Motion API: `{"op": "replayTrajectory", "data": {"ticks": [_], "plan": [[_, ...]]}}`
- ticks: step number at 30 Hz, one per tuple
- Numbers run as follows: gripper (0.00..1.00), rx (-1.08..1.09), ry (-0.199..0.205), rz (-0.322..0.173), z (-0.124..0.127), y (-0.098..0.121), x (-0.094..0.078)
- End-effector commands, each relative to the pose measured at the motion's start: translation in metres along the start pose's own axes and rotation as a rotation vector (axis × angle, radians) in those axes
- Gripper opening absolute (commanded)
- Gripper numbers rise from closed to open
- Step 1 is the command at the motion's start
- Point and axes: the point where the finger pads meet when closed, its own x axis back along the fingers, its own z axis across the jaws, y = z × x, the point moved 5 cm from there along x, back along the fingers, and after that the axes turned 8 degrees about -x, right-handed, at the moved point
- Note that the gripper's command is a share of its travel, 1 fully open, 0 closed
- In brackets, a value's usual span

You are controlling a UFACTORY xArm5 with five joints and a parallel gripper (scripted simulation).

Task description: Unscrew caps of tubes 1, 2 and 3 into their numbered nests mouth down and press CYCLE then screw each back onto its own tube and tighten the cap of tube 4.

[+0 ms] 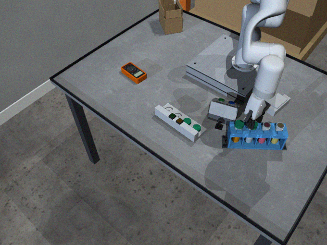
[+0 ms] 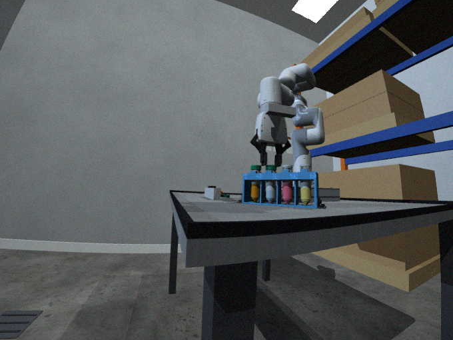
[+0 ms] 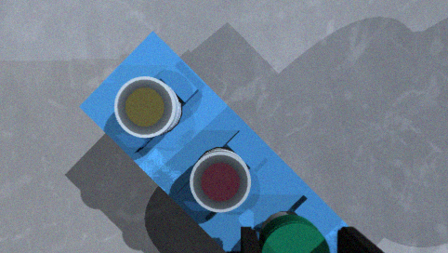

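Observation:
The blue decapping rack (image 1: 256, 137) holds four tubes. In the top view the two right tubes stand open, the pink one (image 1: 266, 125) and the yellow one (image 1: 279, 125). The two left tubes carry green caps. My gripper (image 1: 252, 124) is open and hangs just above the white tube's green cap (image 2: 270, 167), with a finger on each side and not touching it. The wrist view shows this cap (image 3: 294, 234) between my fingertips, and both open tubes (image 3: 220, 180) (image 3: 145, 107). The orange tube's cap (image 1: 239, 124) is beside it. Two green caps (image 1: 196, 127) (image 1: 187, 120) lie in the cap tray (image 1: 177, 121).
The key housing (image 1: 222, 110) with green key (image 1: 221, 100) and blue key (image 1: 232, 102) stands just behind the rack. A small black part (image 1: 219, 124) lies between tray and rack. An orange multimeter (image 1: 133, 72) and a cardboard box (image 1: 170, 15) are farther off.

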Motion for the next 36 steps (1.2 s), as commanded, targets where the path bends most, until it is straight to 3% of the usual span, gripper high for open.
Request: {"op": "replayTrajectory", "data": {"ticks": [1, 30, 31, 36], "plan": [[0.46, 0.0, -0.007, 0.012, 0.001, -0.001, 0.0], [0.46, 0.0, -0.007, 0.012, 0.001, 0.0, -0.01], [0.0, 0.0, -0.007, 0.012, 0.001, 0.0, -0.01], [0.0, 0.0, -0.007, 0.012, 0.001, 0.0, -0.01]]}}
